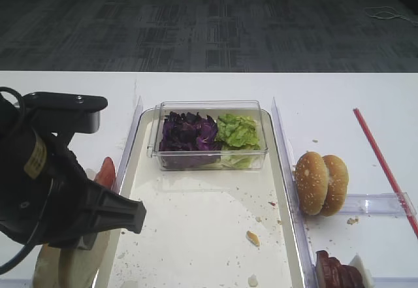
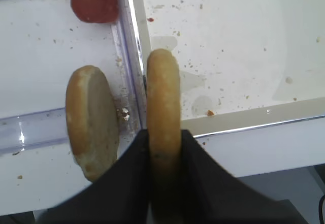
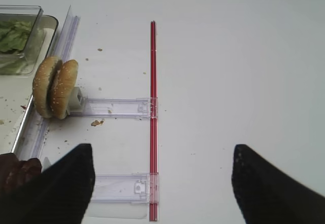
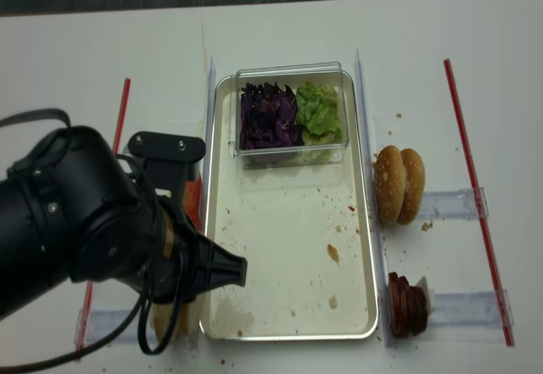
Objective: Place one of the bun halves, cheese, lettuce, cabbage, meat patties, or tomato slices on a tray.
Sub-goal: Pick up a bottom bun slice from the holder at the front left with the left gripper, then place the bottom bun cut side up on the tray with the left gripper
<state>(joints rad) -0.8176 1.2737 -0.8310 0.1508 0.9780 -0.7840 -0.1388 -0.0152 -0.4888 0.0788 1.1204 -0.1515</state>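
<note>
The tray (image 4: 288,306) sits mid-table, just crumbs on its bare floor plus a clear box (image 4: 293,73) with cabbage (image 4: 267,115) and lettuce (image 4: 318,109). The left gripper (image 2: 163,148) is clamped on a plain bun half (image 2: 162,97) standing on edge right at the tray's left rim. The right gripper (image 3: 162,178) has its jaws spread wide, holding nothing.

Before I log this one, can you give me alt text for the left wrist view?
The left gripper is shut on a plain bun half held on edge over the rim of the crumb-speckled off-white tray. A second plain bun half stands on edge to its left against a clear plastic divider, with a red tomato slice beyond it.
</note>
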